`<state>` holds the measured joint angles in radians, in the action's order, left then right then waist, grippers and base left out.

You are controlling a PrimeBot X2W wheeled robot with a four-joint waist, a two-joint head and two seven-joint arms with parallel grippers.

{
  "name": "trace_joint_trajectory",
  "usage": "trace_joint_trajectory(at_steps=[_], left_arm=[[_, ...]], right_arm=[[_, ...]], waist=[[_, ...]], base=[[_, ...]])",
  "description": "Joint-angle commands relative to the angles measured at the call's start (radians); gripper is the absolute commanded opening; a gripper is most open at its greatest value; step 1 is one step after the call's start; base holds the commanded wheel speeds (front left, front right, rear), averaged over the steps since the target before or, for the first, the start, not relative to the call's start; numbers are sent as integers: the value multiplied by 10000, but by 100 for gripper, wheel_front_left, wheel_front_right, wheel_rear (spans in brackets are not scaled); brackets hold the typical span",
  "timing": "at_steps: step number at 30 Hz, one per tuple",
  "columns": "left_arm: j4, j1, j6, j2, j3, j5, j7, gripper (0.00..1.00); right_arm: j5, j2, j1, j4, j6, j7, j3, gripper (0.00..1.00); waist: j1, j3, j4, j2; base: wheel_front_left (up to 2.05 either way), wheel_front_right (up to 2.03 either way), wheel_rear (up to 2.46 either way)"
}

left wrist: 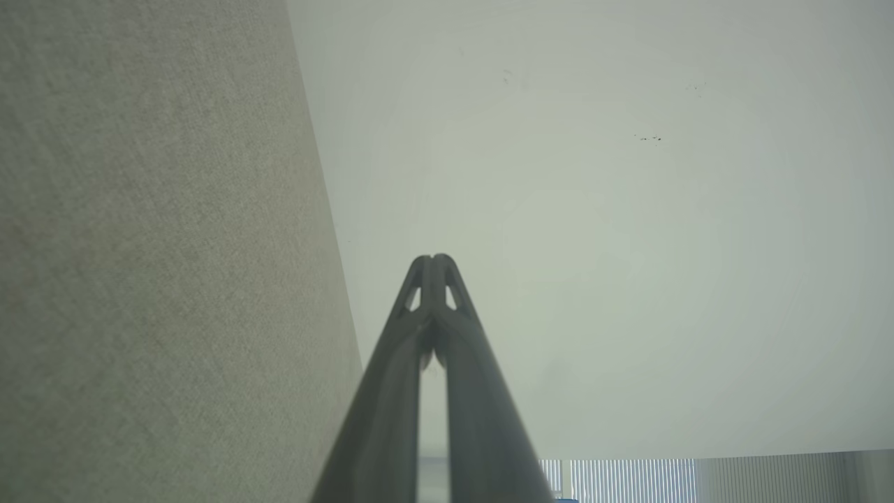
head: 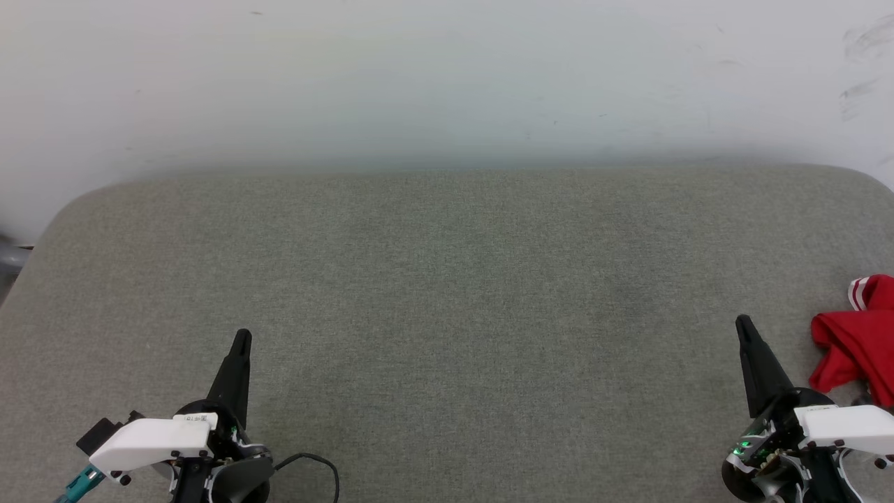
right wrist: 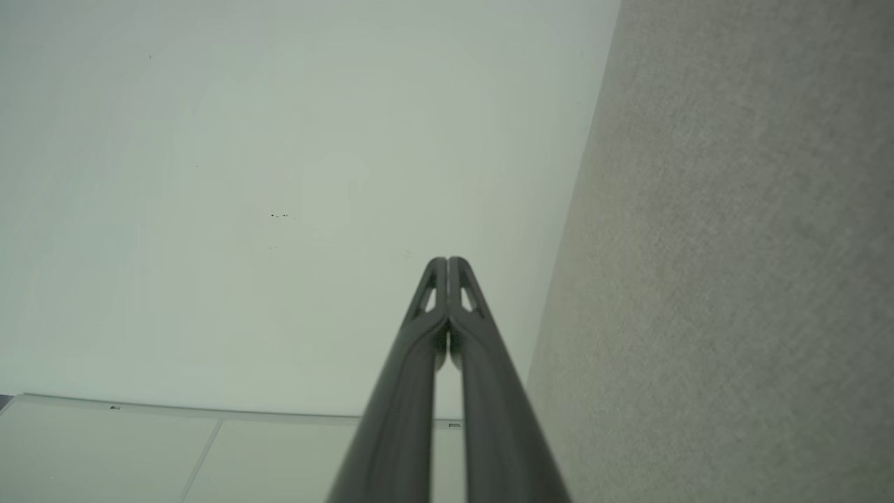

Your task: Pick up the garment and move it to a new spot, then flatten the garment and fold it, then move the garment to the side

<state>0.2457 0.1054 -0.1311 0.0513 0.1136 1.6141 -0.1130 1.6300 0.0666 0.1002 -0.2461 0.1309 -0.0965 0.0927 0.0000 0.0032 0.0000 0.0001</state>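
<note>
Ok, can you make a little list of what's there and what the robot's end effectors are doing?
surface: grey fabric, white wall behind
garment: red, crumpled, far right, cut off by the picture edge
left end effector: shut, empty, lower left
right end effector: shut, empty, fingers just left of the garment, apart from it
progress: garment not picked up yet

Crumpled red garment, far right

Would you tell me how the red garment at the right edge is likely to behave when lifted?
The garment lies bunched in soft folds, so it will probably sag and drape from any pinch point. It looks thin, so likely light. Pushed across the woven grey surface, it may bunch rather than slide.
</note>
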Motion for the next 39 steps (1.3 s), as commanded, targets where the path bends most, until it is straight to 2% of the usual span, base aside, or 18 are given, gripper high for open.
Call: trace_joint_trajectory(at_steps=[1,39], left_arm=[[3,73,-28,-14,32,-5,-36,0],[1,67,-28,-24,40,-18,-50,0]], right_arm=[[-9,-25,152,-11,-3,-6,14,0],[-105,-91,145,-16,-3,-85,100,0]], waist=[[0,-1,0,-1],[0,-1,0,-1]], base=[[0,0,0],[0,0,0]])
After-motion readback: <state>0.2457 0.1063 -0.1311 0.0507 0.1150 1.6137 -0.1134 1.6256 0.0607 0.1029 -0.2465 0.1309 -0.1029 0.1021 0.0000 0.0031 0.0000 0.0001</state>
